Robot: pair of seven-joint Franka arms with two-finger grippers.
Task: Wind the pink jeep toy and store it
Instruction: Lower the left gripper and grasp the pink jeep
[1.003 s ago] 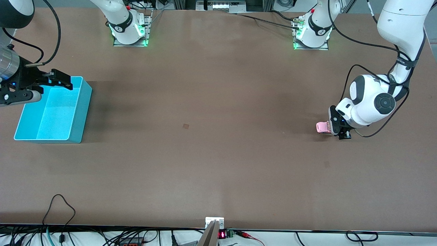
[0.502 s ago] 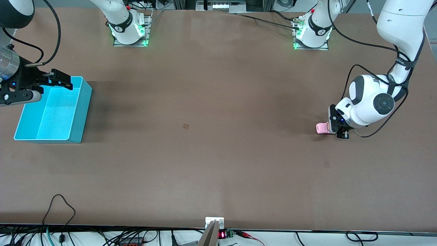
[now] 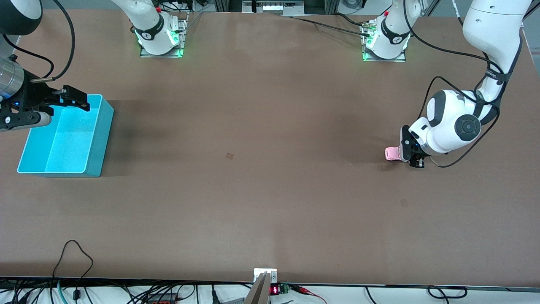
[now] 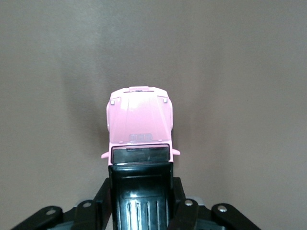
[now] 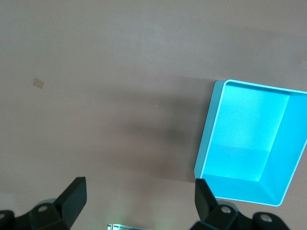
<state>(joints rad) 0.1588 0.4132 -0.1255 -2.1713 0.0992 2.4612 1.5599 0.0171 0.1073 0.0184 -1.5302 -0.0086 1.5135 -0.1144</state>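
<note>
The pink jeep toy (image 3: 392,153) is low over the table near the left arm's end, its pink hood pointing toward the right arm's end. My left gripper (image 3: 412,157) is shut on its black rear section. In the left wrist view the jeep (image 4: 139,122) sticks out past my left gripper (image 4: 140,203), with a finger on each side of the black roof. I cannot tell whether its wheels touch the table. My right gripper (image 3: 74,99) is open and empty over the cyan bin's (image 3: 96,139) rim and waits; its fingers (image 5: 76,191) stand wide apart.
The cyan bin (image 5: 212,129) is empty and stands at the right arm's end of the table. A small tan mark (image 3: 229,156) lies mid-table. Cables and a small device (image 3: 265,274) sit along the table edge nearest the front camera.
My left gripper has moved a short way toward the right arm's end with the pink jeep in it. The right arm has not moved.
</note>
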